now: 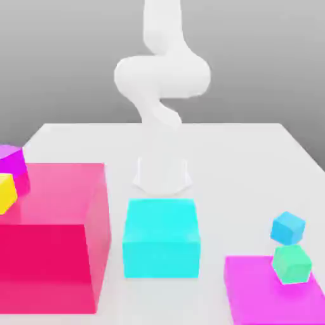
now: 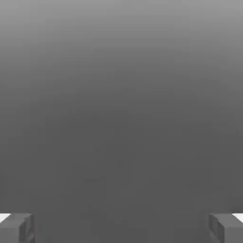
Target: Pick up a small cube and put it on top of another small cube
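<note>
The white Franka arm (image 1: 162, 76) rises at the back of a pale grey-white table (image 1: 254, 159). Landmark: the large cyan block (image 1: 161, 238), near the table's front, middle of the exterior view.

Gripper (image 2: 121, 228): in the hand view two grey fingertips (image 2: 16, 228) sit at opposite edges w/ a wide gap between them, so the pincer is spread apart, nothing between the fingers; behind them just plain grey. In the exterior view the arm's blurred white lower part shows just behind the cyan block; can't make out the fingers there.

The small sky-blue cube (image 1: 288, 228) is well to the exterior view's right of the cyan block, tilted on a corner. It's right above a small green cube (image 1: 292, 264), which is also tilted; the two look to be touching or nearly so, can't tell which. The green cube is over the back corner of a flat magenta slab (image 1: 266, 298), which lies to the exterior view's right of the cyan block, at the front.

To the exterior view's left of the cyan block, just beside it, stands a big pink-red box (image 1: 54, 235), bigger than the cyan block. At that box's far left edge: a small magenta cube (image 1: 11, 162) and below it a small yellow cube (image 1: 6, 193), both partly cut off.

No brands, labels or writing readable on any block, arm or table
</note>
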